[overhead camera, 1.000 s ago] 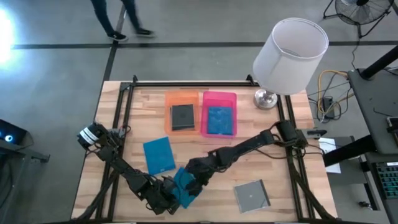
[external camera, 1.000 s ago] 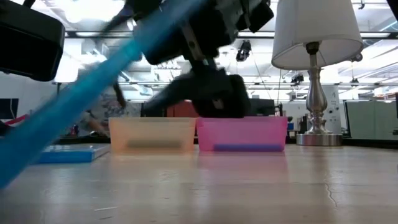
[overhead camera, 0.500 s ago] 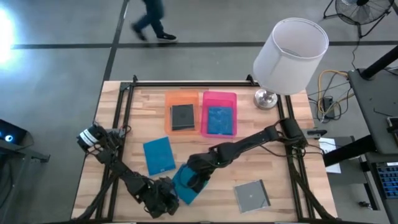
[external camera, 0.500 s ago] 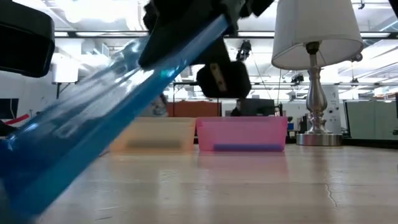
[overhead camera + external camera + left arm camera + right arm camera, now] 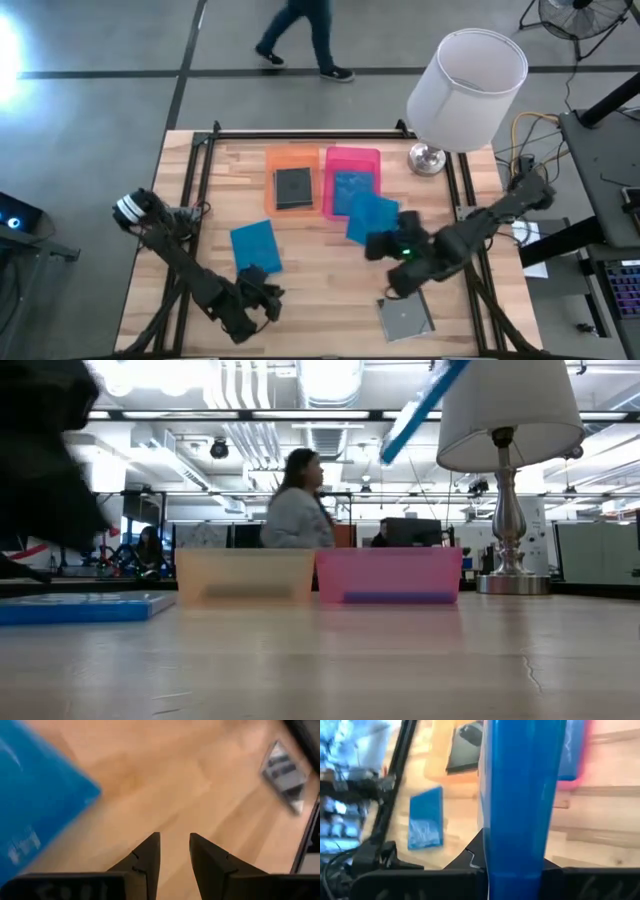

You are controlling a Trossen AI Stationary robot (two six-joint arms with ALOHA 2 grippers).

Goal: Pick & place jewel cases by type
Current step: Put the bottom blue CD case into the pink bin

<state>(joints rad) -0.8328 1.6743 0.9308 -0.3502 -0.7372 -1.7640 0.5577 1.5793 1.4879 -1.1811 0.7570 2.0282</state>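
My right gripper [image 5: 380, 243] is shut on a bright blue jewel case [image 5: 372, 215], which hangs in the air beside the pink tray [image 5: 352, 155]; in the low view it shows as a slanted blue strip [image 5: 420, 408]. Another blue case [image 5: 349, 190] lies in the pink tray, and a dark case [image 5: 293, 187] lies in the orange tray [image 5: 290, 157]. A third blue case [image 5: 255, 246] lies flat on the table, next to my left gripper [image 5: 262, 296], which stands open [image 5: 174, 840] over bare wood. A clear silvery case [image 5: 405, 315] lies at the near right. My right gripper pinches the blue case between its two fingers [image 5: 472, 852] by the edge strip nearest the wrist [image 5: 515, 862], one finger on each flat face. The fingers reach in from the table's near right side. The case is lifted clear of the table, tilted, and juts out beyond the fingertips.
A lamp with a white shade [image 5: 467, 88] and a metal base [image 5: 427, 158] stands at the far right corner. A person [image 5: 305, 35] walks past beyond the far edge. Bare wood lies between the trays and the near edge.
My right gripper has taken hold of the blue case that stood tilted at my left gripper near the front edge. It has carried the case up and toward the far right, beside the pink tray. My left gripper is left with nothing between its fingers.
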